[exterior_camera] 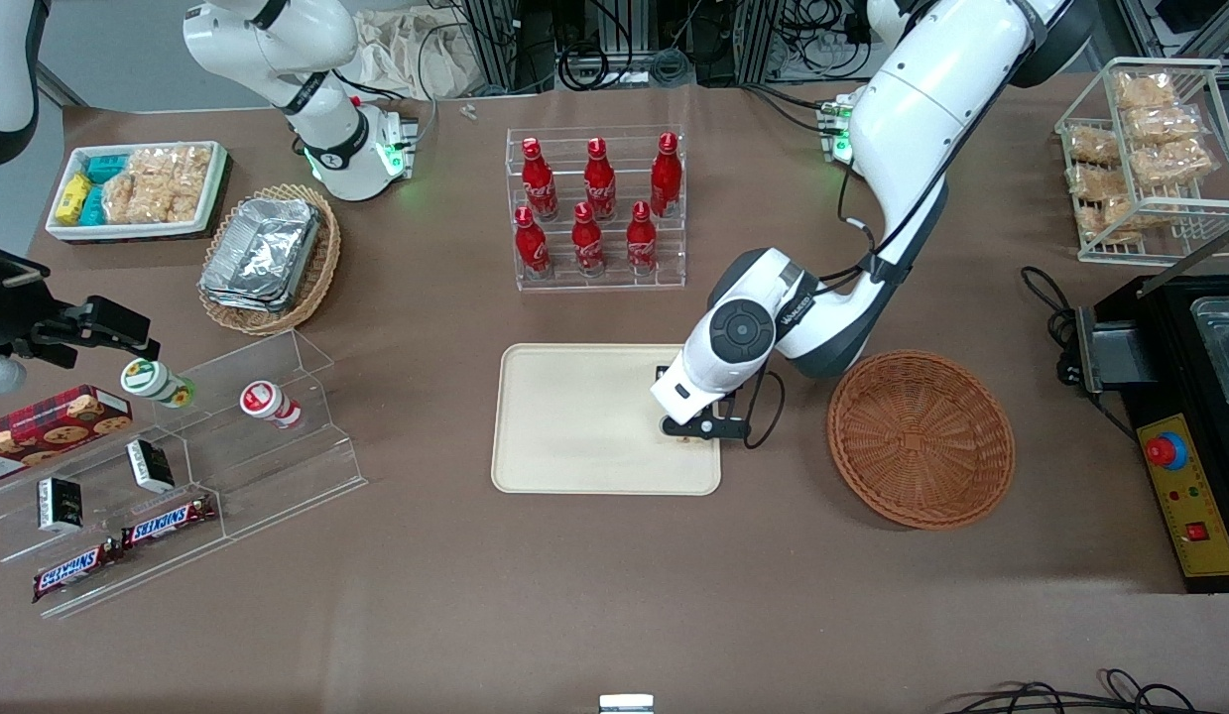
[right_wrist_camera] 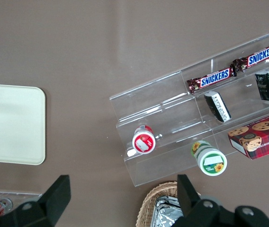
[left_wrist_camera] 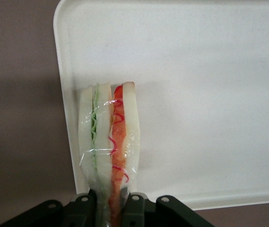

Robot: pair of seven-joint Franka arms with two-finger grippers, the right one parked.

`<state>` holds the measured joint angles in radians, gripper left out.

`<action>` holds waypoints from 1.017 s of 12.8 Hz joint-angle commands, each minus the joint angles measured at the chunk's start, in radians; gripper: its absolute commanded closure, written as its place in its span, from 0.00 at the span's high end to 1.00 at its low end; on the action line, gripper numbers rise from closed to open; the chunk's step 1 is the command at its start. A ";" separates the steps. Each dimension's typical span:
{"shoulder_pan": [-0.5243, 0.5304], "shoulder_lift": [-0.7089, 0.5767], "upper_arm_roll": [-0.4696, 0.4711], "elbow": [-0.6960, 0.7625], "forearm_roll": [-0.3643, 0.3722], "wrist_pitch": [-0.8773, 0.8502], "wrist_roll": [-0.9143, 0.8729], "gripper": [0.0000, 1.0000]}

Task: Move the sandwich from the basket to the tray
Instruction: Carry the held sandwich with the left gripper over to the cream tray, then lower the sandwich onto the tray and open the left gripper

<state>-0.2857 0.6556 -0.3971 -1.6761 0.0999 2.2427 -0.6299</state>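
Gripping sandwich (left_wrist_camera: 110, 142), end effector (left_wrist_camera: 110, 208) hangs over tray (left_wrist_camera: 210, 94)

The gripper (exterior_camera: 685, 428) hangs low over the tray (exterior_camera: 574, 416), at the tray's end nearest the basket (exterior_camera: 920, 436), its jaws closed on the sandwich (left_wrist_camera: 108, 142), which stands upright just inside the rim. The rest of the tray's surface lies bare and open to approach from above. Between tray and basket runs a strip of bare table (exterior_camera: 614, 615), partly crossed by the working arm's forearm. The bottle rack (exterior_camera: 599, 208) stands farther from the front camera than the tray, apart from it. The clear stepped shelf (exterior_camera: 227, 436) sits toward the parked arm's end, separated from the tray by open table.
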 commanded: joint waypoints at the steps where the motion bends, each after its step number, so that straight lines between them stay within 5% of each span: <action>1: -0.010 0.024 0.004 0.009 0.056 0.029 0.003 0.17; 3: -0.009 0.071 0.004 0.048 0.112 0.026 0.003 0.33; 7: -0.007 0.061 0.004 0.074 0.119 0.017 -0.017 0.94; 13: 0.097 -0.036 0.006 0.208 0.067 -0.187 -0.122 0.99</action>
<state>-0.2397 0.6553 -0.3886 -1.5126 0.1877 2.1368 -0.7234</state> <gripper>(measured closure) 0.004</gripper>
